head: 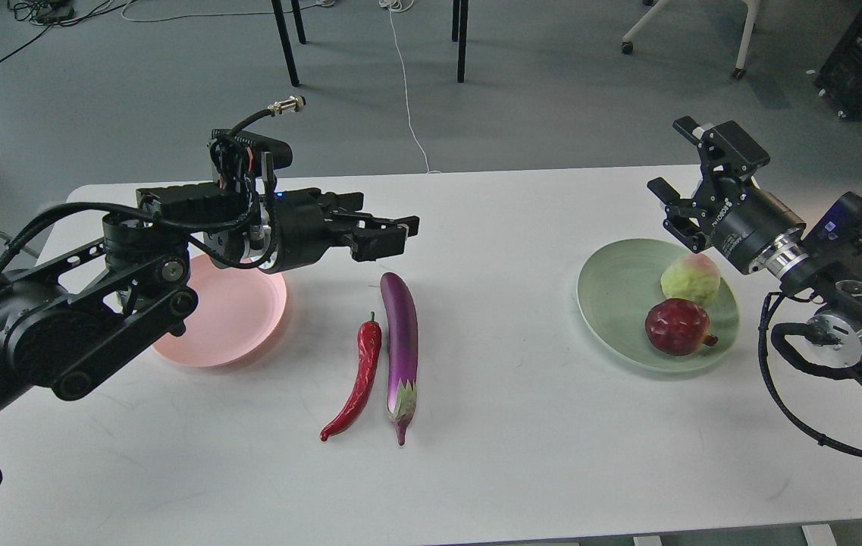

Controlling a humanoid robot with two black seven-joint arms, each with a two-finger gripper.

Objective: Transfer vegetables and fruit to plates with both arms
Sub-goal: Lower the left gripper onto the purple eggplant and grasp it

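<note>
White table (476, 470), open front edge

Eggplant (400, 345) and chili pepper (355, 381) lie side by side on the counter (506, 455); both fruits sit in the green plate (616, 303).

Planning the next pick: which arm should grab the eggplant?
Left. Its pincer hangs just beyond the eggplant, beside the empty pink plate; the right pincer is far off.
</note>
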